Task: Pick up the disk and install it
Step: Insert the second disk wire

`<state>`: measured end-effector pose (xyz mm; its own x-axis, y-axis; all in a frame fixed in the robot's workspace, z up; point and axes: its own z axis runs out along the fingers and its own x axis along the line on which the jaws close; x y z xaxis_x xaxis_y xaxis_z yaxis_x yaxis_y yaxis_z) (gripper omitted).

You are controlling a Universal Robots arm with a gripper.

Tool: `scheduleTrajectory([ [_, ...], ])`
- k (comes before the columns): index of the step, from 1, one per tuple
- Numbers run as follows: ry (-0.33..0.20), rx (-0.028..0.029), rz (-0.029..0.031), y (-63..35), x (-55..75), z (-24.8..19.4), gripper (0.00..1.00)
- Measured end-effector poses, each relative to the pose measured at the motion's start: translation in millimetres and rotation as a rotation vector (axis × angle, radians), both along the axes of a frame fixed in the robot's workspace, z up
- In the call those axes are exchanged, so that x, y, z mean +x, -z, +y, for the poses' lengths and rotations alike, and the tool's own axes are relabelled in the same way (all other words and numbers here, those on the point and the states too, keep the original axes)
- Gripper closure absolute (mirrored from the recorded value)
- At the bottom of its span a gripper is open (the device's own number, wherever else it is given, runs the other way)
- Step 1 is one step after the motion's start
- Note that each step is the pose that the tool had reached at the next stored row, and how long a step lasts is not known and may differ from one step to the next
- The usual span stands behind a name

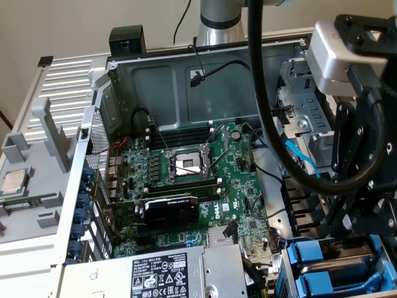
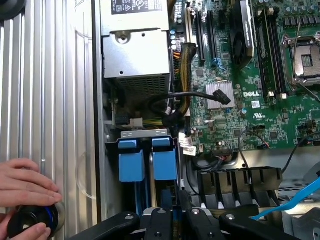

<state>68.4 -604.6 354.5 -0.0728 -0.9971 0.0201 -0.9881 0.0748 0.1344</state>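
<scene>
No disk seems to be in the gripper point(image 2: 172, 222), whose fingers sit nearly shut on nothing. From the exterior view's left, the power-supply box point(image 1: 158, 273) and loose black cable point(image 2: 172, 112) flank the near-right drive bay point(image 1: 286, 273). Keep the gripper square beside the seated blue carriers point(image 2: 150, 160) and clear of that cable.

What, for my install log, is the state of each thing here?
gripper: shut, low at the drive bay.
blue disk carriers: upright, side by side in bay.
processor socket: open, levers raised.
processor chip: lying outside the case.
computer case: open.
</scene>
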Motion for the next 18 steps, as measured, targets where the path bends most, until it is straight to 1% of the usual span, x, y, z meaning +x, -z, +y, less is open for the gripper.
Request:
scheduleTrajectory([
  [18, -0.003, -0.0005, 0.0000, 0.3, 0.8, 1.5, 0.84],
])
